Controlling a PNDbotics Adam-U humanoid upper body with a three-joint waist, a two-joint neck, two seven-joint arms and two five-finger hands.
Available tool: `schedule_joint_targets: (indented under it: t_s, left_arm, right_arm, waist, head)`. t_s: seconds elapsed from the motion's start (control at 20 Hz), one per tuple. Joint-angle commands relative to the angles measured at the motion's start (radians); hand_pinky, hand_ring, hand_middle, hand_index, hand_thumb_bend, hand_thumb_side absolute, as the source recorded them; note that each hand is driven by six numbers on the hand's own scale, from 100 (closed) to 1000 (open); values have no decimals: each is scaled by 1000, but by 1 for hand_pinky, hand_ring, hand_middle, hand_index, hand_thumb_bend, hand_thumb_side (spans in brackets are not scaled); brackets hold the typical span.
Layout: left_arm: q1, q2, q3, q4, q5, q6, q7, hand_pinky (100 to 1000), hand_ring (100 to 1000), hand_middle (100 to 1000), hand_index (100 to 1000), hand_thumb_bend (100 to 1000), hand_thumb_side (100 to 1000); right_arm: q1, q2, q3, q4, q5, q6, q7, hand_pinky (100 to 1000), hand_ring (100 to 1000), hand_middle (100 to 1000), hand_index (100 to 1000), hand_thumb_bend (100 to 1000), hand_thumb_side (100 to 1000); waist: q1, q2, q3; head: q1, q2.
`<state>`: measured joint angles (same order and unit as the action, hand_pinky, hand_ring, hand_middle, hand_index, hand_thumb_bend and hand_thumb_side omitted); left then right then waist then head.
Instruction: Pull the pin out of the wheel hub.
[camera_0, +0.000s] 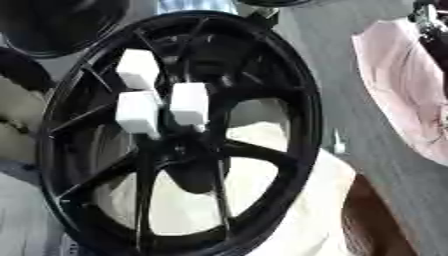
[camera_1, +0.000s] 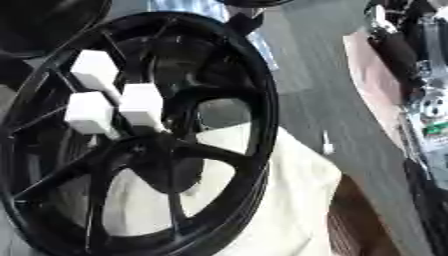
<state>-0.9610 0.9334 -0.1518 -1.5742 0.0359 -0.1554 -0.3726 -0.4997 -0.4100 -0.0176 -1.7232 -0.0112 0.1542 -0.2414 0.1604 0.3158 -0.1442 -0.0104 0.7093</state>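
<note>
A black spoked wheel hub (camera_0: 302, 107) fills the left and middle of both views, lying tilted on a cream cloth (camera_0: 302, 210). Three white six-sided pins stand near its centre: one upper (camera_0: 138, 69), one lower left (camera_0: 137, 112), one to the right (camera_0: 189, 103). Nothing touches them. My right arm (camera_1: 427, 107), black with silver parts, runs along the right edge of the right eye view. A dark shape at its upper end (camera_1: 391, 47) seems to be my right hand, far from the pins. My left hand shows in neither view.
Another dark round wheel (camera_0: 52, 25) lies at the upper left. A pink cloth (camera_0: 402, 95) covers the right side on a grey surface (camera_0: 350, 75). A small white object (camera_0: 338, 142) sits beside the rim. Something brown (camera_0: 376, 222) shows at the lower right.
</note>
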Motion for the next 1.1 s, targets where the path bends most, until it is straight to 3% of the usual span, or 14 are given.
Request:
schedule_joint_targets:
  t_s: [0.05, 0.55, 1.1]
  left_arm:
    - [-19, 41, 6, -8, -13, -5, -19, 709, 638, 614, 770, 476, 729]
    - [-38, 41, -38, -22, -96, 1, -86, 712, 656, 623, 777, 509, 710]
    - [-52, 39, -140, -81, -159, 88, -226, 712, 658, 626, 780, 489, 722]
  right_arm:
    - [-10, -27, -3, -23, -5, 0, 0, 868, 748, 704, 783, 100, 521]
    - [-9, -30, -1, -21, -4, 1, 1, 868, 748, 705, 783, 100, 522]
    - [-10, -33, 3, -20, -2, 2, 5, 867, 748, 705, 782, 100, 523]
  waist:
    - [-5, -22, 0]
    - [-3, -24, 1]
    - [2, -27, 0]
  head:
    - [1, -11]
    - [4, -10]
    - [8, -10]
